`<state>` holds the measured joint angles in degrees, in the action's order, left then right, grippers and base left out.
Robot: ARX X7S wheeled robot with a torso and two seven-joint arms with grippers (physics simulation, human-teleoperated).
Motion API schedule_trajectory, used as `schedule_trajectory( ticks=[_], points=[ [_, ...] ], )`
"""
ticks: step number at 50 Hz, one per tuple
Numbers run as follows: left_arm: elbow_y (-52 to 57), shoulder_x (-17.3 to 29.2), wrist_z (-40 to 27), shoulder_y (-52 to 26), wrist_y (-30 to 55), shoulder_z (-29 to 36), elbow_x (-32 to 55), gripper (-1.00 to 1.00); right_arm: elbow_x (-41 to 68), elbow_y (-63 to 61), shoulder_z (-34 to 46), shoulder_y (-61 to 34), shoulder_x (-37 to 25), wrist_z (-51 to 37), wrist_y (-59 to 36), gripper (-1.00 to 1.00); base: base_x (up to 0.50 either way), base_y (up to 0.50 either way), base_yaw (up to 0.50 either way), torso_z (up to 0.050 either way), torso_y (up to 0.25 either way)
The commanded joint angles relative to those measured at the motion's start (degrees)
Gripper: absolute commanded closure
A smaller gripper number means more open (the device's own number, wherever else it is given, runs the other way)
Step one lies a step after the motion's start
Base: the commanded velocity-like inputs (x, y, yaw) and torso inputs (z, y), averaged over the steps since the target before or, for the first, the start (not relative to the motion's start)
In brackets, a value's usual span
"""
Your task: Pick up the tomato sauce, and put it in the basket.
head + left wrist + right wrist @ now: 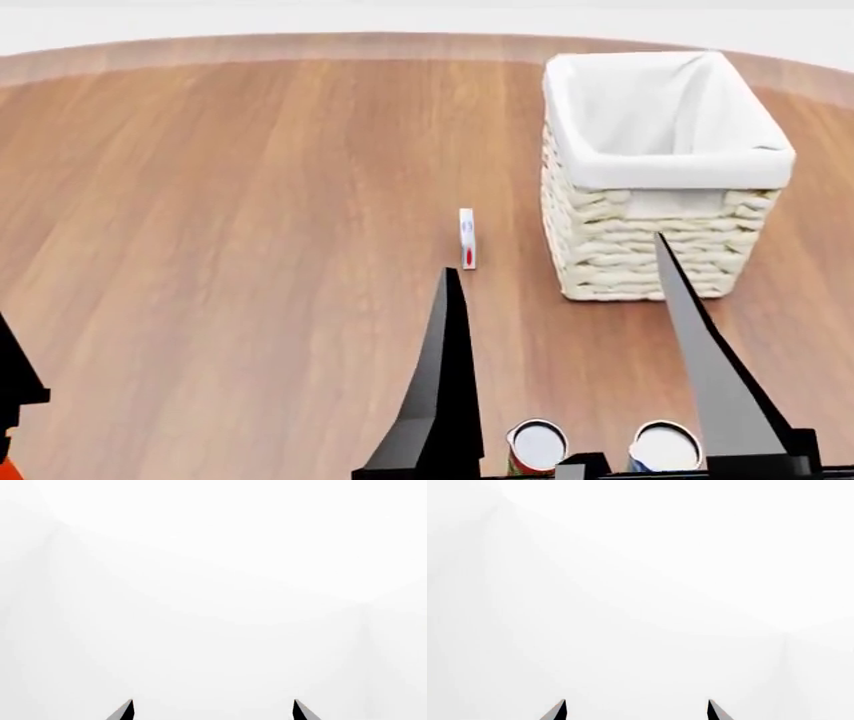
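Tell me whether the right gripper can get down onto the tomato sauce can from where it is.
Probably yes. The right gripper has open jaws, and the red-labelled, white-topped tomato sauce can stands between its fingers, beside another white-topped can; nothing covers its top.

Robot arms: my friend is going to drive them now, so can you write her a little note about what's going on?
Right gripper: open, empty, fingers spread wide, pointing forward over the table.
Left gripper: open, empty; its wrist camera sees only blank white.
Tomato sauce: standing at the near edge of the table, low between the right gripper's fingers in the head view, beside a blue-sided can. Not grasped.
Basket: upright, far right of the table; nothing shows inside.
A small white carton stands left of the basket.
Done: nothing yet.
Left: grasp the tomato sauce, lift it, drop it in the basket.
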<state>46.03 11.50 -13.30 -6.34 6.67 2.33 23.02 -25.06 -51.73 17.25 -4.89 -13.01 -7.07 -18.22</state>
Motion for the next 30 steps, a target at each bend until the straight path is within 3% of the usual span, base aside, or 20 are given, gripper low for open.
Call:
schedule_trajectory(
  ticks=[1,30],
  points=[
    [0.1,0.5,-0.5,0.4,-0.5,0.1,0.2,-1.00,-0.3,-0.4,0.3,0.0,-0.1,-0.2,-0.4,-1.00,0.21,0.00,0.00,0.000,0.000],
    [-0.3,1.5,-1.6,-0.1,-0.8,1.4,-0.2,-1.00,0.5,0.2,0.2,-0.3,-0.6,-1.1,-0.1,-1.00,0.22,0.00,0.00,0.000,0.001]
  ],
)
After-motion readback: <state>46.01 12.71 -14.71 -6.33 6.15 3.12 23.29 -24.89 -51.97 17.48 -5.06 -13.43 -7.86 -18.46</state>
